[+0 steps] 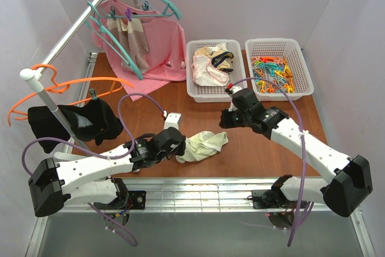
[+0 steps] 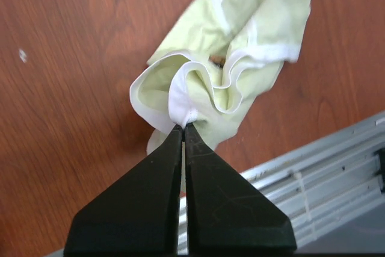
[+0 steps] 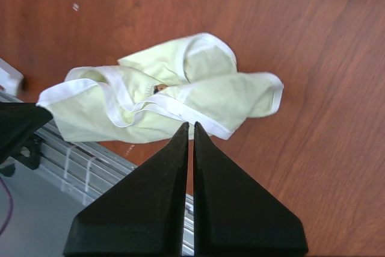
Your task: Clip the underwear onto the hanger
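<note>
Pale cream-yellow thin-fabric underwear lies crumpled on brown wooden table, near front edge. Left gripper clenched on its white hem. Right gripper clenched, empty, above. Likely best: right opens, pinches hem further along, spreads fabric.

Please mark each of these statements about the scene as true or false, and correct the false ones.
1. The left gripper has its jaws shut on the white edge of the underwear. True.
2. The underwear is clipped to a hanger. False: it lies crumpled on the table.
3. The right gripper has its jaws wide open. False: they are shut.
4. Coloured clips fill one white basket. True.
5. The other basket is empty. False: it holds garments.
</note>
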Robot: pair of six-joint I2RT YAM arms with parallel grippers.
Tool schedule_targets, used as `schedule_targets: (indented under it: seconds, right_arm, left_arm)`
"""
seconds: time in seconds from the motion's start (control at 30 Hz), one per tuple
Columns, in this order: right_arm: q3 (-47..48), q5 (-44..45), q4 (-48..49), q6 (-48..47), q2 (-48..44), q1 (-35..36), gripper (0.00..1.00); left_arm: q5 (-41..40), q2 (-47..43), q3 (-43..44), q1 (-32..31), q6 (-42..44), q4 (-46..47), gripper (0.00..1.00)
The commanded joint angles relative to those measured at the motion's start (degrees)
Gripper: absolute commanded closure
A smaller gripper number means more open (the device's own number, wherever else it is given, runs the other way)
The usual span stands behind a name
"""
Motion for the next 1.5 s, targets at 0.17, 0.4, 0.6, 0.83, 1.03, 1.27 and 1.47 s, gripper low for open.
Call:
schedule_targets:
  seconds: [0.17,0.4,0.6,0.83,1.03,1.27,1.47]
  right_arm:
    - [5.9,3.2,-4.2,-0.5,0.7,-0.2,0.99]
    - [-8.2,-2.0,5.9,-0.1,2.5,0.0,0.47]
    - [-8.3,-2.7,10.3,-0.7,7.5,0.7,0.4]
    - [-8.8,-3.9,14.6,1.1,13.5,1.0,0.44]
    - [-10.0,-4.3,17.4,2.4,15.1,1.1,0.58]
    - [-10.8,-5.9,19.0,3.6,15.4,1.1,0.95]
    - [-8.7,-1.3,14.4,3.6,8.2,1.0,0.99]
  left_arm:
    - [-15.4,5.9,9.7,0.3,12.0,-0.2,1.0]
    - [-10.1,5.7,5.7,0.2,10.7,2.0,1.0]
    - [-9.3,5.7,4.9,0.3,9.0,1.1,1.0]
    - [-9.7,4.7,4.7,0.3,8.4,-0.1,1.0]
    - [-9.4,3.5,4.2,0.2,7.1,-0.9,1.0]
    - [-9.9,2.4,2.4,0.3,6.0,-1.1,1.0]
    - [-12.8,3.1,0.0,0.3,7.3,1.0,1.0]
